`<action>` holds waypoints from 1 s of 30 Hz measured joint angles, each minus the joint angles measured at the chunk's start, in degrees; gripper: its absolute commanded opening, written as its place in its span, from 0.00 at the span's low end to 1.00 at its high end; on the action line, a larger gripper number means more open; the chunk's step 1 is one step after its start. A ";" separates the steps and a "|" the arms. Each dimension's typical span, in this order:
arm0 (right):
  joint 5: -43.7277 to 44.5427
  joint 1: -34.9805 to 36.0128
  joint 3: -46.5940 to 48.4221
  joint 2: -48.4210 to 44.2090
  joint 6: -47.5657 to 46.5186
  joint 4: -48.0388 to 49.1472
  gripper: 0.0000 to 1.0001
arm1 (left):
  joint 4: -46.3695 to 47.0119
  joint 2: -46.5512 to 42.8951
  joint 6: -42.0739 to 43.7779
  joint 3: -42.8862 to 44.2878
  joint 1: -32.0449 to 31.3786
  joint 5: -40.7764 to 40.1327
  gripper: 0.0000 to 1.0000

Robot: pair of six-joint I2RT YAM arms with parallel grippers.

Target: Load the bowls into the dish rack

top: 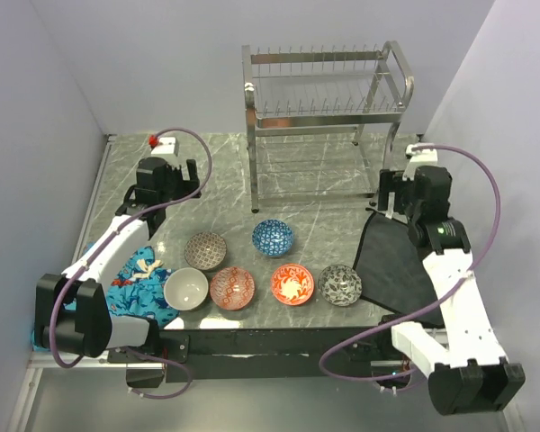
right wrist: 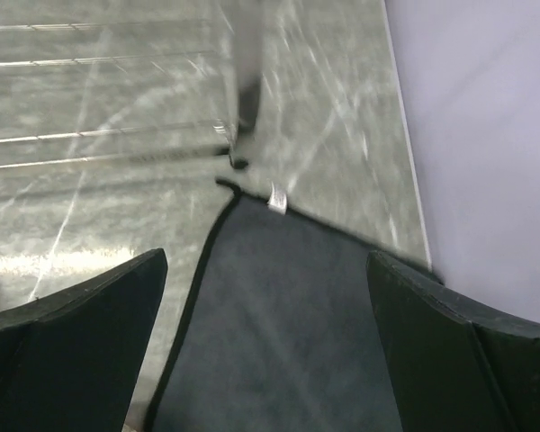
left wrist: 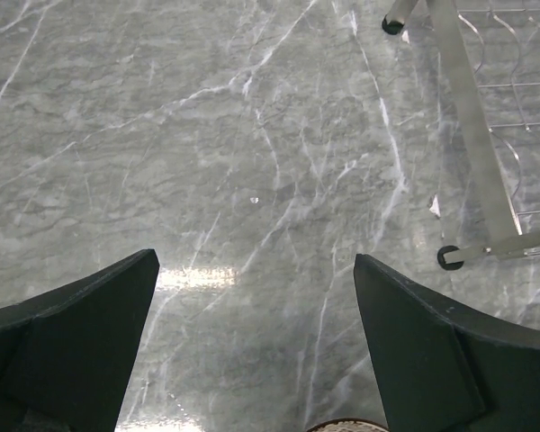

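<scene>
Your left gripper (left wrist: 255, 261) is spread wide, holding nothing, over bare table (left wrist: 207, 135) beside the rack's (top: 315, 53) foot. Your right gripper (right wrist: 267, 259) gapes equally wide, empty, above the mat (right wrist: 279, 342) corner. All six bowls sit on the table before the rack: blue bowl (top: 274, 238) and brown bowl (top: 205, 250) behind, cream bowl (top: 186, 288), pink bowl (top: 232, 288), red bowl (top: 292, 283) and grey bowl (top: 340, 284) in front.

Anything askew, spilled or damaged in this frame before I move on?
Nothing spilled or broken. The six bowls sit upright before the empty dish rack. Only the dark mat lies skewed at the right, and a blue patterned cloth is bunched at the left edge.
</scene>
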 measured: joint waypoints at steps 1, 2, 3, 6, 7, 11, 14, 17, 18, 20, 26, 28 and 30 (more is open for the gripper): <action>-2.27 -0.83 -0.98 -0.98 -1.81 1.40 0.99 | 0.22 0.00 -0.44 0.00 -0.07 0.09 0.97; -4.39 -1.84 -2.29 -2.25 -3.26 2.80 0.99 | 0.52 -0.02 -0.61 0.00 -0.35 0.11 0.97; -6.71 -3.02 -3.93 -3.80 -4.70 4.68 0.99 | 0.76 -0.02 -0.61 0.00 -0.68 0.17 0.97; -12.41 -5.60 -7.80 -7.13 -7.41 9.40 0.98 | 1.36 -0.15 0.00 0.00 -3.61 0.70 0.99; -14.10 -6.36 -8.04 -7.02 -7.48 10.99 0.98 | 1.44 -0.28 0.50 0.00 -4.87 1.05 0.98; -21.75 -9.92 -8.68 -4.92 -7.21 19.19 0.94 | 3.69 -2.78 3.48 -1.60 -8.68 3.52 0.97; -26.82 -12.13 -10.47 -2.08 -7.28 23.63 0.93 | 6.16 -6.29 6.16 -4.61 -10.75 4.98 0.91; -31.54 -13.94 -10.80 1.92 -7.19 26.67 0.88 | 8.39 -8.57 8.39 -7.39 -11.96 6.84 0.91; -33.22 -14.78 -10.78 3.52 -7.19 27.98 0.88 | 9.07 -8.81 8.72 -8.09 -12.31 7.15 0.91; -36.11 -16.35 -10.78 6.49 -7.19 29.62 0.86 | 10.12 -8.52 9.20 -8.92 -12.87 7.58 0.91; -41.22 -17.55 -8.83 15.63 -8.79 33.40 0.81 | 12.24 -5.16 9.27 -9.07 -13.27 7.39 0.90; -42.25 -17.55 -6.86 18.71 -9.46 34.93 0.80 | 12.87 -3.74 9.16 -9.07 -13.27 7.26 0.88; -42.93 -17.55 -5.11 21.31 -10.21 36.74 0.80 | 13.57 -2.34 8.66 -9.07 -13.29 6.91 0.87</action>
